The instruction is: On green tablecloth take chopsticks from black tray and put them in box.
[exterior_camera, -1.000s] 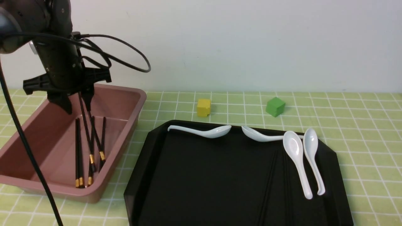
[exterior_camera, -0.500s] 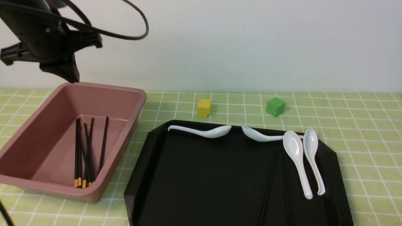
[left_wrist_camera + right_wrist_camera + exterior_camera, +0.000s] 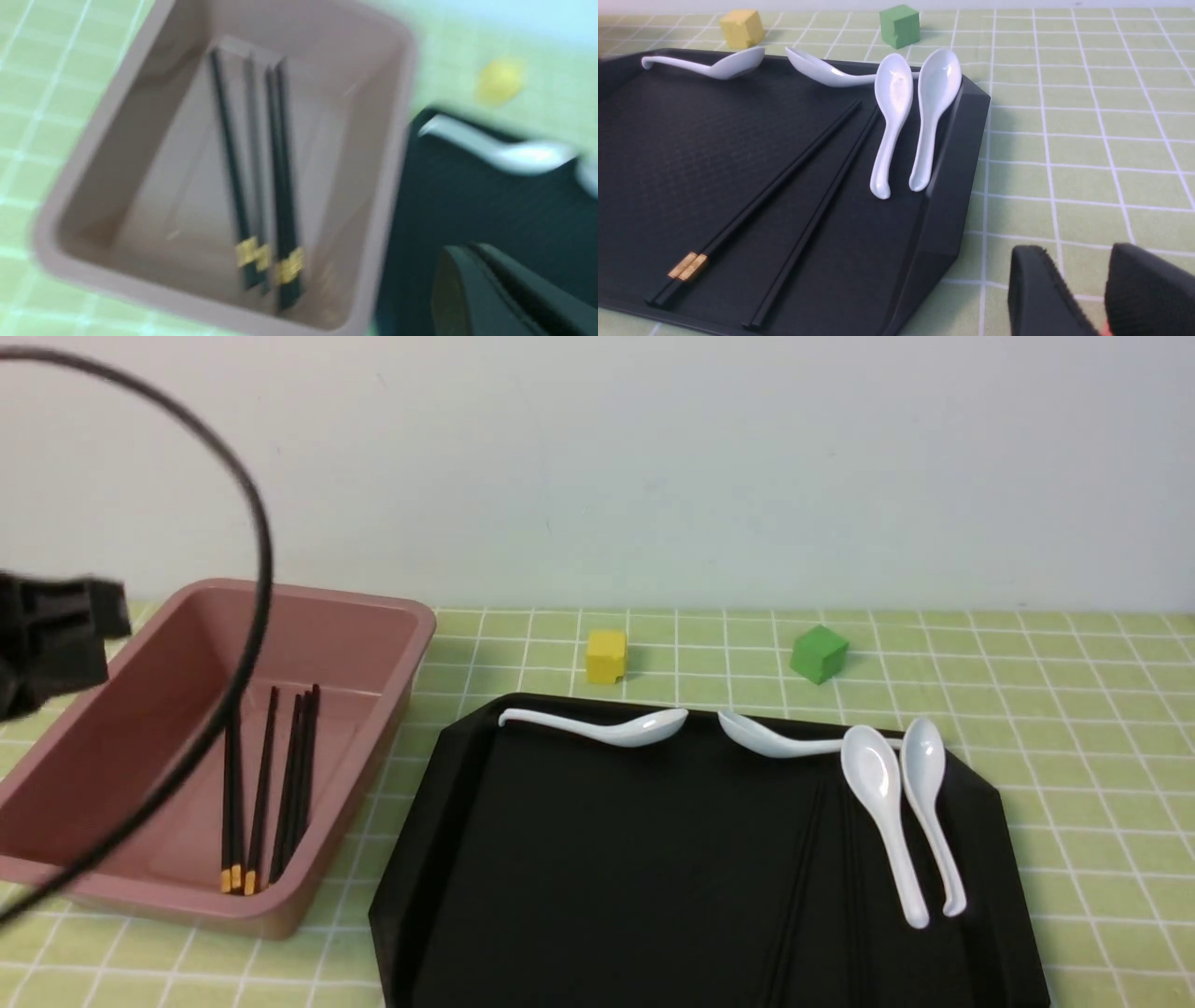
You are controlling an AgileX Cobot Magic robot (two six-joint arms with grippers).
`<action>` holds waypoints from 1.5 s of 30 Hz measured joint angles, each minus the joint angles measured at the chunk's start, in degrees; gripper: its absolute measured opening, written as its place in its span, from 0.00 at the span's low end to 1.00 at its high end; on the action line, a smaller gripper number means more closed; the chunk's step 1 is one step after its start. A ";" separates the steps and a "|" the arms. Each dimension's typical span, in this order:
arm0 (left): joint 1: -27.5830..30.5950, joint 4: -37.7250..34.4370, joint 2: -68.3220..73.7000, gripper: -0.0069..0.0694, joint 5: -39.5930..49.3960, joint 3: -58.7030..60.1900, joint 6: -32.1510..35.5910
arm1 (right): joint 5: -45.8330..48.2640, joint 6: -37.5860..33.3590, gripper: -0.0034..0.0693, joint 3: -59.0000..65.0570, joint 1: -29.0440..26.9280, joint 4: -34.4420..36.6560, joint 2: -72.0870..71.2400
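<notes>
Swung off the box to the frame's left edge with left jaws shut and empty, right jaws parted and empty, leaving chopsticks inside at lower left, spare sticks to fetch from the tray.

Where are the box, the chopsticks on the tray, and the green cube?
box [image 3: 327, 644]: front view, far inner wall.
chopsticks [image 3: 756, 202]: right wrist view, mid-shaft of the pair showing a gold band.
green cube [image 3: 819, 655]: front view, centre of the cube.

box blurred, black tray cut off
</notes>
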 joint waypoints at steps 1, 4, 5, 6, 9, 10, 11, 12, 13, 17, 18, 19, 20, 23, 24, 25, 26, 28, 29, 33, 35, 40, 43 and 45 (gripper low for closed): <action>0.00 -0.49 -2.30 0.07 -2.68 2.99 0.05 | 0.00 0.00 0.38 0.00 0.00 0.00 0.00; 0.00 -2.99 -13.45 0.07 -15.16 16.68 0.04 | 0.00 0.00 0.38 0.00 0.00 0.00 0.00; 0.00 -3.42 -16.53 0.07 -18.28 21.00 0.04 | 0.00 0.00 0.38 0.00 0.00 0.00 0.00; 0.00 -3.59 -18.87 0.07 -19.42 23.37 0.04 | 0.00 0.00 0.38 0.00 0.00 0.00 0.00; 0.00 -3.99 -25.29 0.07 -22.13 28.40 0.04 | 0.00 0.00 0.38 0.00 0.00 0.00 0.00; 0.00 -4.05 -27.47 0.07 -23.19 29.59 0.04 | 0.00 0.00 0.38 0.00 0.00 0.00 0.00; 0.00 -4.05 -28.07 0.07 -23.48 29.87 0.04 | 0.00 0.00 0.38 0.00 0.00 0.00 0.00; 0.00 -4.05 -29.28 0.07 -24.06 30.25 0.04 | 0.00 0.00 0.38 0.00 0.00 0.00 0.00; 0.00 -3.99 -30.47 0.07 -25.29 30.53 0.04 | 0.00 0.00 0.38 0.00 0.00 0.00 0.00; 0.00 -3.94 -31.17 0.07 -26.41 30.57 0.04 | 0.00 0.00 0.38 0.00 0.00 0.00 0.00; 0.00 -3.94 -31.21 0.07 -26.53 30.57 0.04 | 0.00 0.00 0.38 0.00 0.00 0.00 0.00; 0.00 -3.94 -31.21 0.07 -26.61 30.57 0.04 | 0.00 0.00 0.38 0.00 0.00 0.00 0.00; 0.00 -3.94 -31.21 0.07 -26.62 30.57 0.04 | 0.00 0.00 0.38 0.00 0.00 0.00 0.00; 0.00 -3.88 -31.21 0.07 -26.62 30.57 0.04 | 0.00 0.00 0.38 0.00 0.00 0.00 0.00; 0.00 -3.88 -31.21 0.07 -26.62 30.57 0.04 | 0.00 0.00 0.38 0.00 0.00 0.00 0.00; 0.00 -3.88 -31.21 0.07 -26.62 30.57 0.04 | 0.00 0.00 0.38 0.00 0.00 0.00 0.00; 0.00 -3.88 -31.21 0.07 -26.62 30.57 0.04 | 0.00 0.00 0.38 0.00 0.00 0.00 0.00; 0.00 -3.88 -31.21 0.07 -26.62 30.57 0.04 | 0.00 0.00 0.38 0.00 0.00 0.00 0.00; 0.00 -3.88 -31.21 0.07 -26.62 30.57 0.04 | 0.00 0.00 0.38 0.00 0.00 0.00 0.00; 0.00 -3.88 -31.21 0.07 -26.62 30.57 0.04 | 0.00 0.00 0.38 0.00 0.00 0.00 0.00; 0.00 -3.88 -31.21 0.08 -26.62 30.57 0.04 | 0.00 0.00 0.38 0.00 0.00 0.00 0.00; 0.00 -3.88 -31.44 0.08 -26.67 30.57 0.04 | 0.00 0.00 0.38 0.00 0.00 0.00 0.00; 0.00 -3.88 -33.68 0.08 -25.98 30.57 0.04 | 0.00 0.00 0.38 0.00 0.00 0.00 0.00; 0.00 -3.88 -36.54 0.08 -24.48 30.64 0.04 | 0.00 0.00 0.38 0.00 0.00 0.00 0.00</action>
